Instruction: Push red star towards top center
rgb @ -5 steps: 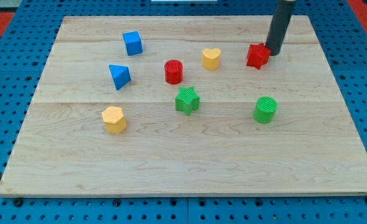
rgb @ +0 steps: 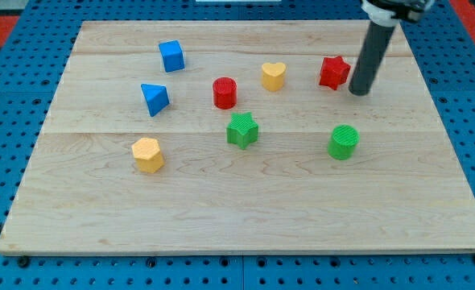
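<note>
Board: a pale wooden board (rgb: 245, 217) on a blue pegged surface carries eight small blocks.
Rod: my tip (rgb: 358, 91) ends a bare dark rod that holds nothing; it rests just beside the red star, at its lower right in the view.
Red star: the red star (rgb: 333, 72) lies in the upper right part of the board, well to the right of top centre.
Nearest neighbour: the yellow heart (rgb: 274, 76) sits to the star's left, near the line it would need to travel.
Risk, collision: a flat leftward push would likely run the star into the heart and shove both.
Risk, slip: pressing on one of the star's points could spin it off my tip, I judge.
Risk, overshoot: pushing mostly upward could carry it off the board's top edge.
</note>
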Robot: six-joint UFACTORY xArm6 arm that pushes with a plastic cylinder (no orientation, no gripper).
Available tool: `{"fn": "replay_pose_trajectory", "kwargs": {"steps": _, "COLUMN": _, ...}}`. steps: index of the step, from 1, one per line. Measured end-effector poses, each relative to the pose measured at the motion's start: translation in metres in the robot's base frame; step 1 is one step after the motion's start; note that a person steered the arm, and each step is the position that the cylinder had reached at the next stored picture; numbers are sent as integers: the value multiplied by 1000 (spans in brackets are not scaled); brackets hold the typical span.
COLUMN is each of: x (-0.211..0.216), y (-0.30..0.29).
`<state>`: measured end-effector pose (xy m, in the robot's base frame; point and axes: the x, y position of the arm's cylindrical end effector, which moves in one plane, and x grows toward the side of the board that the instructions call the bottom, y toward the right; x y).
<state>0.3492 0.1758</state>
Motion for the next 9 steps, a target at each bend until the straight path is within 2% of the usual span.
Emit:
{"fn": "replay_pose_trajectory", "kwargs": {"steps": 1, "x": -32, "y": -21}}
{"fn": "replay_pose_trajectory", "kwargs": {"steps": 2, "x": -44, "y": -22}}
{"fn": "replay_pose_trajectory", "kwargs": {"steps": 3, "x": -7, "y": -19}}
{"fn": "replay_pose_trajectory", "kwargs": {"steps": 4, "x": 0, "y": -53}}
{"fn": "replay_pose_trajectory", "kwargs": {"steps": 5, "x": -23, "y": -87}}
{"fn": "replay_pose_trajectory", "kwargs": {"steps": 6, "x": -48, "y": -93}}
{"fn": "replay_pose_trajectory", "kwargs": {"steps": 7, "x": -50, "y": -47}}
{"fn": "replay_pose_trajectory", "kwargs": {"steps": 8, "x": -58, "y": -46}}
{"fn": "replay_pose_trajectory", "kwargs": {"steps": 9, "x": -48, "y": -40}}
